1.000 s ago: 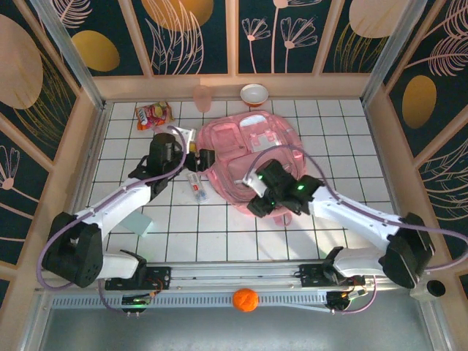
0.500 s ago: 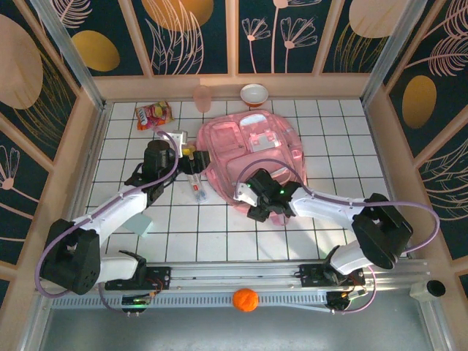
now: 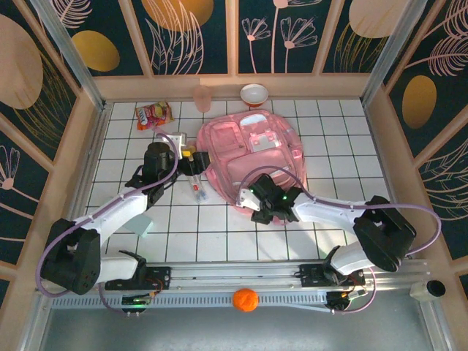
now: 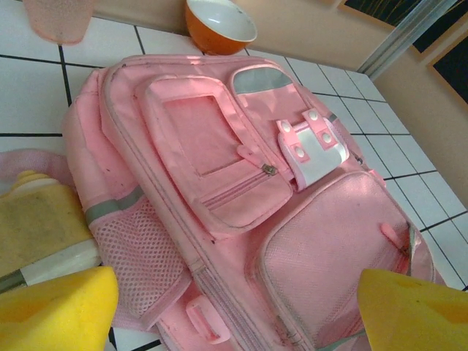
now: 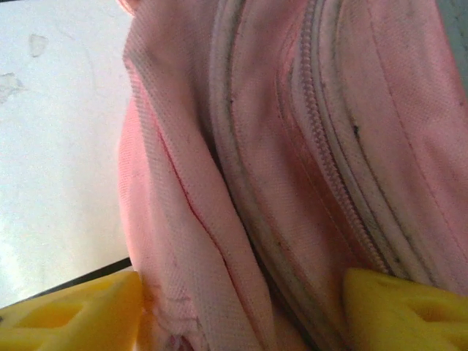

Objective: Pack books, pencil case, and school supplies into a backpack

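The right gripper (image 3: 247, 199) has come to the near edge of the backpack (image 3: 256, 142) lying mid-table, fingers (image 5: 398, 307) astride its seam, grip not certain; the left gripper (image 3: 189, 162) hangs open, so opening can begin.

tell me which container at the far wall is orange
The bowl, orange outside and white inside, right of the translucent pink cup.
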You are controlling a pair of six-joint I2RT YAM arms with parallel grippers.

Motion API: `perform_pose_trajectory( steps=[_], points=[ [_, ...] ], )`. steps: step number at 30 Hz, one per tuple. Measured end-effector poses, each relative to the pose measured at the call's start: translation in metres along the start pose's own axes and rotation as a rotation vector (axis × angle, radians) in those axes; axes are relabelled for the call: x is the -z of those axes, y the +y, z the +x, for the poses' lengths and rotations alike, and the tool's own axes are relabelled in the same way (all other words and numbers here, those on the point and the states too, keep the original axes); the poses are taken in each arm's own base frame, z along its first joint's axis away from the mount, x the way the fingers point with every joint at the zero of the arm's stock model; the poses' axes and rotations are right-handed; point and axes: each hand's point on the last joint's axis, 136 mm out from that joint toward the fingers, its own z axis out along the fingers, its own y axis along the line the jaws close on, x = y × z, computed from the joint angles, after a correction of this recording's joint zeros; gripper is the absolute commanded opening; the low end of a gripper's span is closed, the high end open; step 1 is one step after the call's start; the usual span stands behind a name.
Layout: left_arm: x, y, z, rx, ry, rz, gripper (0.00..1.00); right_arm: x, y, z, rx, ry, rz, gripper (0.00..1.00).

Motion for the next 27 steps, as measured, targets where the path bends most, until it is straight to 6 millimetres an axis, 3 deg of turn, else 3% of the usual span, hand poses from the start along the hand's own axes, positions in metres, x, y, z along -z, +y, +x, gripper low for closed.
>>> perform_pose_trajectory(
  steps=[2, 5, 6, 9, 13, 17, 21, 24, 27],
  points=[
    [0.000, 0.001, 0.003, 0.007, 0.005, -0.002, 0.84, -0.002, -0.003, -0.003, 0.007, -0.012, 0.028, 0.37],
    [0.001, 0.003, 0.008, 0.014, 0.011, -0.006, 0.83, -0.001, -0.008, -0.005, 0.040, -0.018, 0.059, 0.04],
    [0.002, 0.004, 0.009, 0.015, 0.014, -0.007, 0.83, 0.002, -0.010, -0.007, 0.056, -0.023, 0.065, 0.00],
    [0.002, 0.005, 0.010, 0.016, 0.015, -0.007, 0.83, 0.017, -0.016, -0.012, 0.091, -0.038, 0.072, 0.00],
    [0.006, 0.005, 0.017, 0.019, 0.019, 0.016, 0.84, 0.054, -0.039, -0.030, 0.096, -0.078, 0.080, 0.00],
    [0.014, -0.002, 0.028, 0.002, 0.019, 0.084, 0.75, 0.100, -0.086, -0.056, 0.036, -0.148, 0.105, 0.00],
    [0.022, -0.015, 0.034, -0.058, 0.005, 0.171, 0.73, 0.138, -0.125, -0.066, 0.000, -0.196, 0.142, 0.00],
    [0.025, -0.019, 0.037, -0.113, -0.016, 0.206, 0.71, 0.149, -0.135, -0.065, -0.008, -0.194, 0.140, 0.00],
    [0.023, -0.020, 0.038, -0.143, -0.025, 0.221, 0.67, 0.154, -0.133, -0.063, -0.004, -0.184, 0.109, 0.00]
  ],
)
